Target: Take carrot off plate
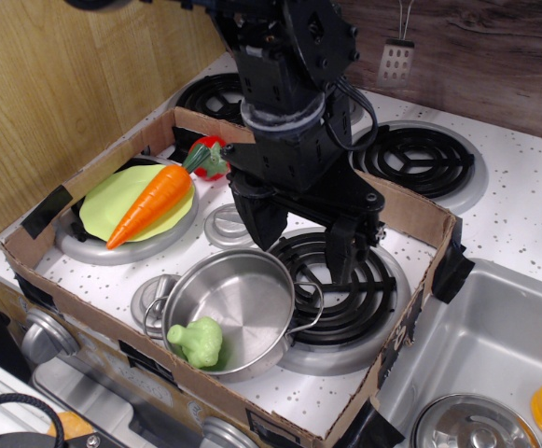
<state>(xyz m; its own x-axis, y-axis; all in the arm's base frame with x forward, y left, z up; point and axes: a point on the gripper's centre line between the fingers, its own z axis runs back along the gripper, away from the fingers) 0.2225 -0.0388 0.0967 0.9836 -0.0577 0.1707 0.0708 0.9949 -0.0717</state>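
The orange carrot [152, 203] with its green stem end toward the right lies diagonally across the lime-green plate [112, 201], which sits on the front-left burner. My gripper [305, 245] hangs over the middle of the stove, to the right of the plate and apart from the carrot. Its two black fingers [261, 215] are spread wide and hold nothing.
A low cardboard wall [410, 210] rings the stove top. A steel pot [233, 313] with a green toy vegetable [197, 341] stands in front. A red tomato [210, 154] lies beside the carrot's stem. A sink [494, 373] is to the right.
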